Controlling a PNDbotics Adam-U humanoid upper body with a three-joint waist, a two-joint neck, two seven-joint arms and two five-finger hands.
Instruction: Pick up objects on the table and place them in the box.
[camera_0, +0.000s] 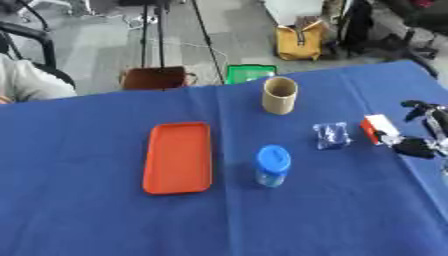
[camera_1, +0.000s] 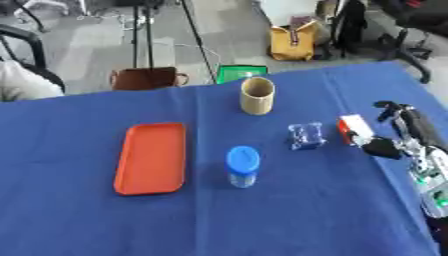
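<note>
Right hand (camera_1: 404, 134) open beside small red-and-white carton (camera_1: 354, 129), far right; probably light, stiff, best pinched across its long sides.

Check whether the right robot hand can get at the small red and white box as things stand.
Probably yes. The right robot hand is already right beside the red and white box, its fingers at the box's near end, with nothing between them.

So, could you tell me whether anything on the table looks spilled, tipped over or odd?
Nothing stands out: the blue-lidded jar and cardboard tube stand upright, and the orange tray lies flat, holding nothing.
</note>
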